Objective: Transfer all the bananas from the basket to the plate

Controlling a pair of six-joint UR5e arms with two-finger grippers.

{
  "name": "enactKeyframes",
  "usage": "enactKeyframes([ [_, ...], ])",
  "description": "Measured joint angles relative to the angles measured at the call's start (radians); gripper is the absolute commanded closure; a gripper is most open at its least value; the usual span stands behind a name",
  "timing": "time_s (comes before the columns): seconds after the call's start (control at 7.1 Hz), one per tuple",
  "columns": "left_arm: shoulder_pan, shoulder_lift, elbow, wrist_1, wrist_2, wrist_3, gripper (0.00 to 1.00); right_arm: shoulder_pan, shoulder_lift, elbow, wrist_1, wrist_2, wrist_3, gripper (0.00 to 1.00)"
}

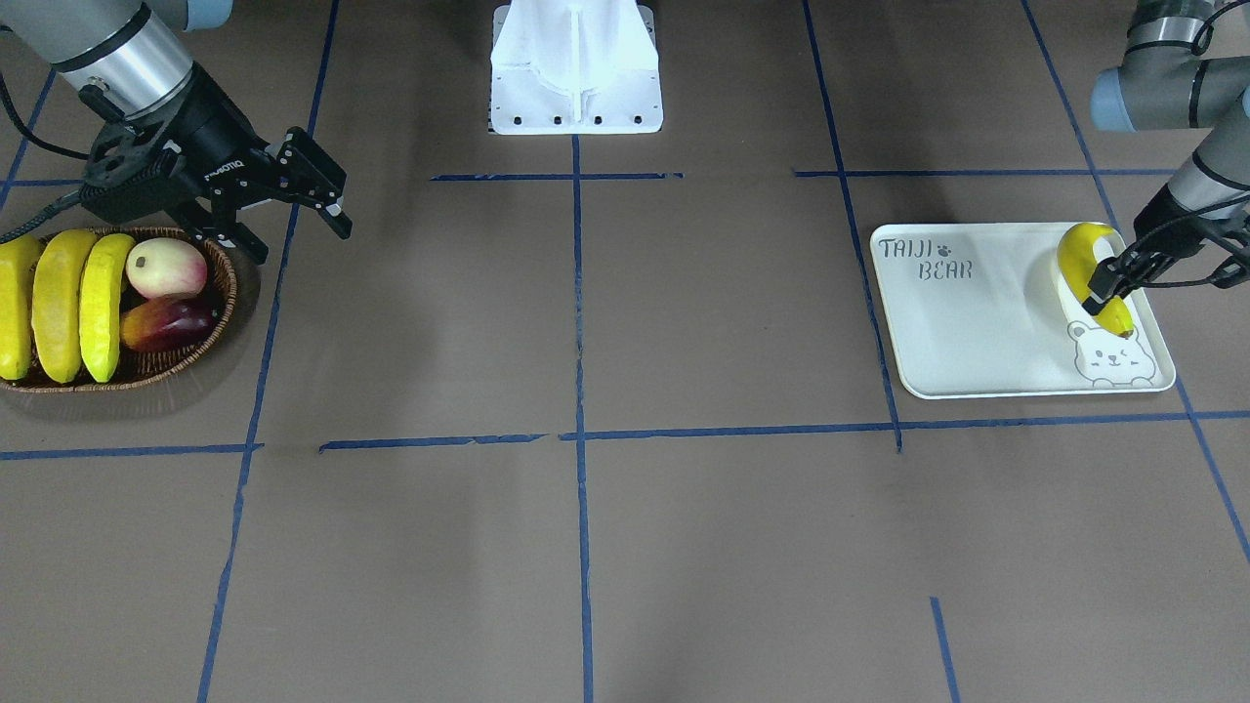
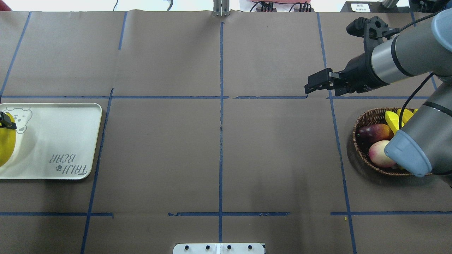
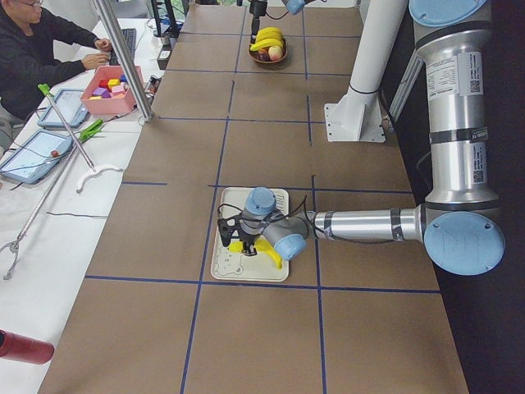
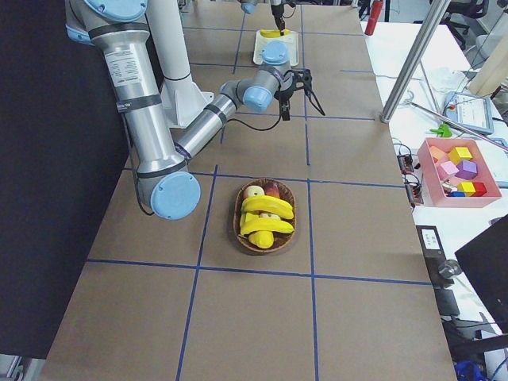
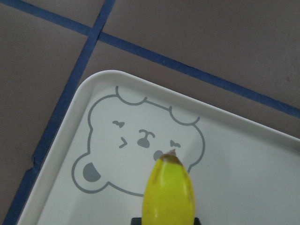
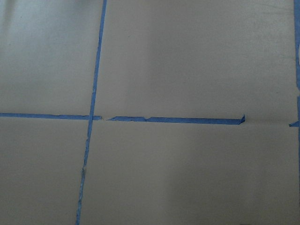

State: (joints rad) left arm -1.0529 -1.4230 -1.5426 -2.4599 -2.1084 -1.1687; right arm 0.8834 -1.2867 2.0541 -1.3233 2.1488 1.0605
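One banana [image 1: 1089,264] is at the plate [image 1: 977,332] – the left gripper [image 1: 1108,283] has its fingers closed across the fruit's middle, dark tip pointing down at the bear drawing [image 1: 1113,356]. Whether it rests on the tray or hangs just above, I cannot tell. Not released yet, so call it one nearly delivered.

Three bananas [image 1: 59,303] lie side by side in the basket [image 1: 229,293], next to a pale fruit [image 1: 166,266] and a dark red one [image 1: 166,322]. The right gripper [image 1: 298,234] hovers just beside the basket, jaws apart, holding nothing.

Room? The held banana sits close to the plate's rim at the bear corner – the rest of the tray is bare, which looks like enough for three more. Basket and plate are well apart.
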Motion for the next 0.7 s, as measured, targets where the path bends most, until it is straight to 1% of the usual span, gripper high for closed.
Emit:
enactKeyframes([
  [0.14,-0.003,-0.002,-0.003,0.002,-0.003,0.001,0.89,0.000,-0.001,-0.001,0.001,-0.001,0.000,0.00],
  [0.28,-0.006,-0.003,-0.003,0.002,-0.004,0.002,0.16,-0.001,-0.003,-0.002,0.002,-0.001,0.000,0.00],
  [0.42,-0.009,-0.003,-0.002,0.002,-0.004,0.020,0.01,-0.001,-0.004,-0.004,0.003,0.000,0.000,0.00],
  [0.7,-0.015,-0.004,0.005,0.003,-0.007,0.114,0.01,-0.001,-0.006,-0.010,0.005,0.001,-0.001,0.00],
])
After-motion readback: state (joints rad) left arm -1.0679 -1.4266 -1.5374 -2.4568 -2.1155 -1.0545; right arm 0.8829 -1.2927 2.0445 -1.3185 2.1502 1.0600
